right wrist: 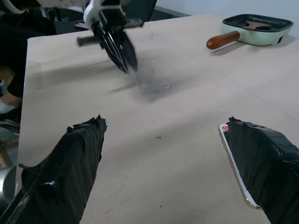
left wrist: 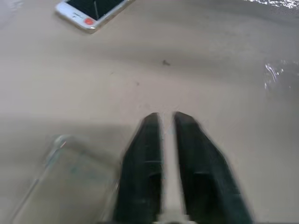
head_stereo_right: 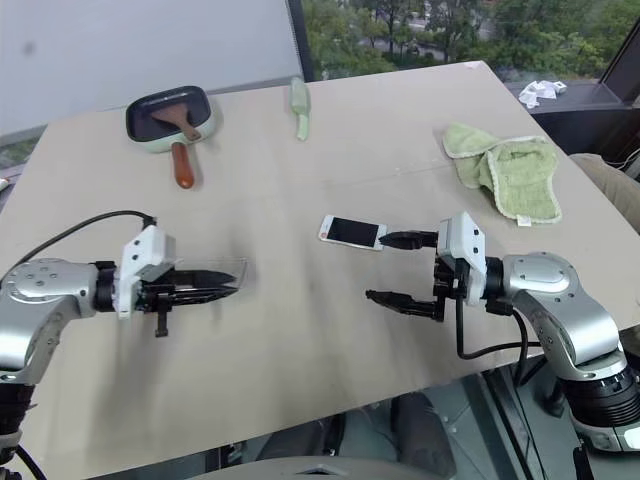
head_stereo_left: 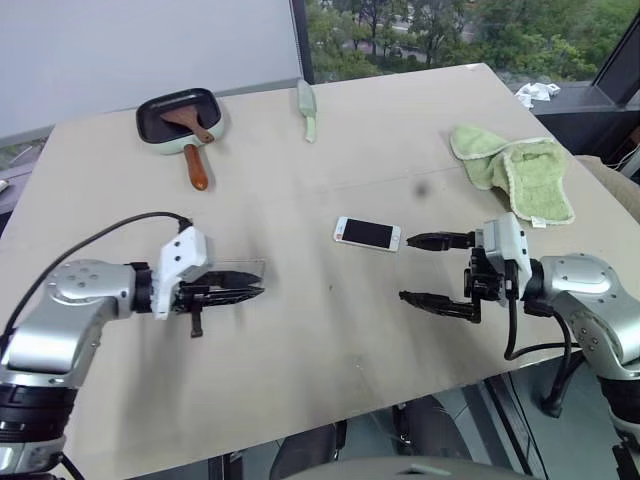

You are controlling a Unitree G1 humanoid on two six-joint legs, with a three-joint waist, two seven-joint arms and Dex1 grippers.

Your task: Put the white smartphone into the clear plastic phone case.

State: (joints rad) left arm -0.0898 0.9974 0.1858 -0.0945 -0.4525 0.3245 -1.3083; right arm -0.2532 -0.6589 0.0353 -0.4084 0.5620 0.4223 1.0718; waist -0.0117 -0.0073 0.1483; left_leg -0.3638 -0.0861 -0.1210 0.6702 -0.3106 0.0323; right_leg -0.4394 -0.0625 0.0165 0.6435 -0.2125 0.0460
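Reaching for the phone (head_stereo_left: pixel 367 233) with my right gripper (head_stereo_left: pixel 424 270) spread wide beside it, while my left gripper (head_stereo_left: pixel 250 292), jaws nearly closed, hovers over the case (right wrist: pixel 152 79), apparently holding nothing; next, grasp the phone.

The bench (head_stereo_left: pixel 330 340) looks like matt, pale beige laminate. The white smartphone (head_stereo_left: pixel 367 233) has a glossy black glass screen. The clear plastic phone case (right wrist: pixel 152 79) is thin and transparent. The green towel (head_stereo_left: pixel 515 170) is fluffy cloth. The pan's handle (head_stereo_left: pixel 196 168) is brown wood.

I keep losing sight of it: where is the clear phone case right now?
In the left eye view the clear phone case lies flat on the table, left of centre, beside the left end effector.
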